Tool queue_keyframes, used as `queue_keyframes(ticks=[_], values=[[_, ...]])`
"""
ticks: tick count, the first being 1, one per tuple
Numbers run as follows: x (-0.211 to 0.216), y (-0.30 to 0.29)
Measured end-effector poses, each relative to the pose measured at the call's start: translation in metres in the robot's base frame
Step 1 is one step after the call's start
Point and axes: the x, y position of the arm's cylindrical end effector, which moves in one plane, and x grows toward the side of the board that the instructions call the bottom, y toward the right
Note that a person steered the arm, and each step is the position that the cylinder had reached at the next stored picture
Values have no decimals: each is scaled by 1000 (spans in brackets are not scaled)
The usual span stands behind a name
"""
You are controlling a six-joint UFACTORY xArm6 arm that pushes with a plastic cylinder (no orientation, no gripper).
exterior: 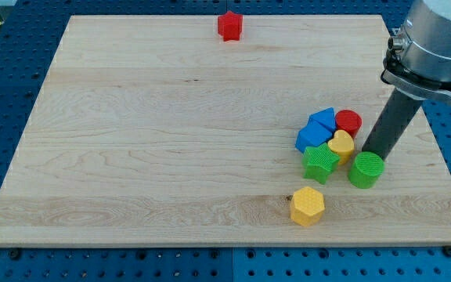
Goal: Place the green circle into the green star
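The end effector here is only a plain rod, with nothing to open or close and nothing held; my tip (369,153) sits at the top edge of the green circle (366,169), touching or just behind it, on the side toward the view's top right. That placing suggests a push toward the view's lower left, which would send the circle somewhat below the star unless the tip shifts round to the circle's right.

Going left to right: the bench (131,157) is bare wood over most of its left and middle, with a red star (229,25) alone near the top edge. A yellow hexagon (307,206) lies near the bottom edge, apart from the cluster. The cluster itself holds two blue blocks (316,131), the green star (319,162), a yellow block (340,145) and a red circle (348,121), all packed close. The green circle stands just beside the green star, a narrow gap between them.

Little travel remains. The bench's right edge is near, so open room lies leftward, though the crowded cluster may scatter.
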Motion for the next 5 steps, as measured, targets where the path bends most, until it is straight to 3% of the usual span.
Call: queue_keyframes(ticks=[5], values=[[43,11]])
